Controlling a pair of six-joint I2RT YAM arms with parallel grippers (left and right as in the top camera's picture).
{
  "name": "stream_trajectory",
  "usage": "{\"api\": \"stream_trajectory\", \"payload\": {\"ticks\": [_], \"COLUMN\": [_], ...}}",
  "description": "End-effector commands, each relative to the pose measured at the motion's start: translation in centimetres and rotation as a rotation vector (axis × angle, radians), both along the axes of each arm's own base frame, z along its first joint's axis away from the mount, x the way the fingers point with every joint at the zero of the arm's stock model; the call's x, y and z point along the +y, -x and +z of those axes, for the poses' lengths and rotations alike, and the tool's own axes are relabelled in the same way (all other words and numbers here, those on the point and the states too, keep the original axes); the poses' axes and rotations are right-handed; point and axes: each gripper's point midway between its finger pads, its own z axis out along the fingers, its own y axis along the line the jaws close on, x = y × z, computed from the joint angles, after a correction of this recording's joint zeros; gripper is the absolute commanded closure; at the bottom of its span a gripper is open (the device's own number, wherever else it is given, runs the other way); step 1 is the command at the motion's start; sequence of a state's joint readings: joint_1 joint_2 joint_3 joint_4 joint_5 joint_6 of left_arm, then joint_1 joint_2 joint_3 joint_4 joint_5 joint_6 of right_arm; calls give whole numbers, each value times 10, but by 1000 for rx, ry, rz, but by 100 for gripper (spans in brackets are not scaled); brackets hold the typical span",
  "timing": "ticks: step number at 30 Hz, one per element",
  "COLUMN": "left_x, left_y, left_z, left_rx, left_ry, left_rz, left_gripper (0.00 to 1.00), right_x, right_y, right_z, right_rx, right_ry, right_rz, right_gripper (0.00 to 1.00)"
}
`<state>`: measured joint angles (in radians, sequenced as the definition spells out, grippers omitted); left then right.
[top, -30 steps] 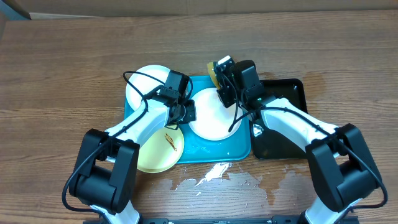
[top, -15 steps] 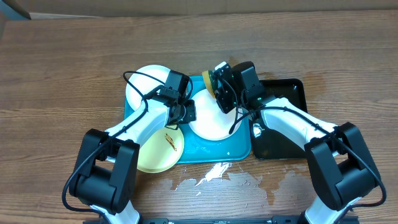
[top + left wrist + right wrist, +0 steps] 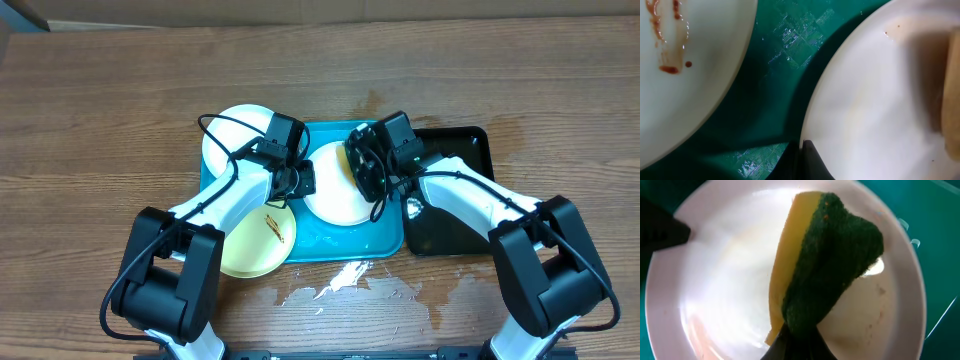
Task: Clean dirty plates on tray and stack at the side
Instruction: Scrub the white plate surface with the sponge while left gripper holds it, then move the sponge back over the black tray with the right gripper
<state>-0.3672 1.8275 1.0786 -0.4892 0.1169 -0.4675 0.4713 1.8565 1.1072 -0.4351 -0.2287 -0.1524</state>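
**Overhead.** The turquoise-blue rectangular plastic tray [image 3: 385,240] lies at frame centre on the brown wooden table [image 3: 100,100]. One white round shallow plate [image 3: 230,140] sits at the tray's upper-left corner and overhangs its rim. A pale yellow-green round plate [image 3: 250,248], marked with a brown smear, overhangs the lower-left corner. A second white round plate [image 3: 335,200] rests in the middle of the tray. A narrow black rectangular tray [image 3: 460,215] lies just beside the right rim. The left gripper [image 3: 300,180] is at the middle plate's left edge. The right gripper [image 3: 362,165] is over its upper right. A wet patch [image 3: 345,280] shows on the table below the tray.

**Left wrist.** A dark fingertip [image 3: 809,160] meets the middle plate's rim at the bottom of the frame. Whether the jaws clamp the rim cannot be told. The upper-left white plate fills the upper left.

**Right wrist.** The fingers pinch a yellow sponge with a green scouring face [image 3: 825,270], which is folded and pressed onto the middle plate.
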Motion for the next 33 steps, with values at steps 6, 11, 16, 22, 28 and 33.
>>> {"api": "stream_trajectory", "payload": {"ticks": [6, 11, 16, 22, 28, 33], "left_x": [-3, -5, -5, 2, 13, 16], "left_y": [1, -4, -7, -9, -10, -15], "left_z": [7, 24, 33, 34, 39, 52], "left_rx": [27, 29, 25, 29, 33, 22], "left_ry": [-20, -33, -45, -50, -108, -133], "left_rz": [-51, -89, -117, -112, -121, -128], "left_gripper": [96, 96, 96, 96, 96, 96], "right_x": [10, -24, -70, -117, -147, -156], "right_y": [-24, -29, -18, -7, -6, -1], "right_z": [98, 147, 147, 132, 128, 125], "right_rx": [-76, -137, -55, 64, 109, 135], "right_ry": [-159, -132, -81, -27, -26, -13], "right_rz": [-121, -258, -403, -537, -642, -666], "right_gripper": [96, 96, 96, 96, 96, 96]}}
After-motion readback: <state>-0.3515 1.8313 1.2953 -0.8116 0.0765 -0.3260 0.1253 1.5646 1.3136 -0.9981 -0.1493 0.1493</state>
